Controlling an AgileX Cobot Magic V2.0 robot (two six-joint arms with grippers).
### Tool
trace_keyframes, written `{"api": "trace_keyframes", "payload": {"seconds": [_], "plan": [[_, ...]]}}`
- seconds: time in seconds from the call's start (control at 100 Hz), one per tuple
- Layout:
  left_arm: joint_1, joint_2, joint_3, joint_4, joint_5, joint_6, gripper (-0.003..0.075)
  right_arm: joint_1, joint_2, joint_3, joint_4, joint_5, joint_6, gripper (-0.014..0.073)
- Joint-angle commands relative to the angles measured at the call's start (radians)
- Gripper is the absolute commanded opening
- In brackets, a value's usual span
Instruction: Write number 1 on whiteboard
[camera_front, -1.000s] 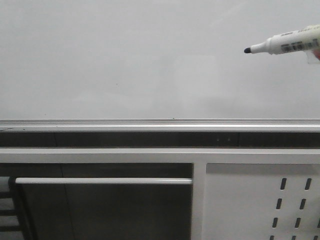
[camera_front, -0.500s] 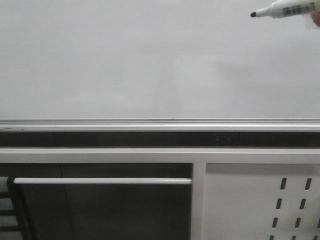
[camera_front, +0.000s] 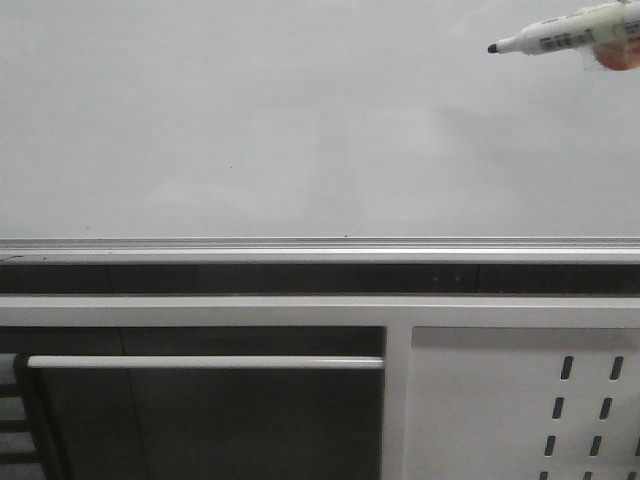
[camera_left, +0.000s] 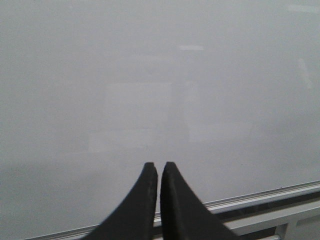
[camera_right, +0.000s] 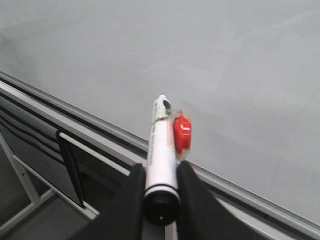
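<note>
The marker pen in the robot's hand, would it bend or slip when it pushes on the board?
The marker pen looks like stiff plastic, so it probably won't bend. Its round, smooth barrel could slip or twist between the right gripper fingers. The whiteboard looks glossy, so the tip likely glides.

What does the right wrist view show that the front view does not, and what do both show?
Only the right wrist view shows the right tool shut on the marker pen's rear end. Only the front view shows the pen's black tip and the perforated panel. Both show the marker pen, the blank whiteboard and its silver rail.
</note>
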Motion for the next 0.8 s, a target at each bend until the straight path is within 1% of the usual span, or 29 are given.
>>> {"api": "trace_keyframes", "payload": {"seconds": [0.0, 0.1, 0.16, 0.3, 0.57, 0.72, 0.79], "plan": [[-0.007, 0.005, -0.025, 0.000, 0.017, 0.000, -0.0018, 0.011, 0.027, -0.026, 0.070, -0.094, -0.076, -0.0061], [-0.007, 0.007, -0.024, 0.000, 0.018, 0.000, -0.0018, 0.028, 0.046, -0.026, 0.102, -0.101, -0.113, -0.0061], [-0.007, 0.007, -0.022, 0.000, 0.021, 0.000, -0.0018, 0.034, 0.054, -0.026, 0.112, -0.113, -0.114, -0.0061], [-0.007, 0.007, -0.016, 0.000, 0.032, 0.000, -0.0018, 0.036, 0.065, -0.026, 0.112, -0.163, -0.114, -0.0061], [-0.007, 0.007, -0.015, 0.000, 0.032, 0.000, -0.0018, 0.036, 0.100, -0.044, 0.114, -0.159, -0.114, -0.0061], [-0.007, 0.007, -0.015, 0.000, 0.035, 0.000, -0.0018, 0.057, 0.154, -0.078, 0.114, -0.165, -0.135, -0.0061], [-0.007, 0.007, -0.015, 0.000, 0.035, 0.000, -0.0018, 0.072, 0.178, -0.085, 0.114, -0.191, -0.135, -0.0061]]}}
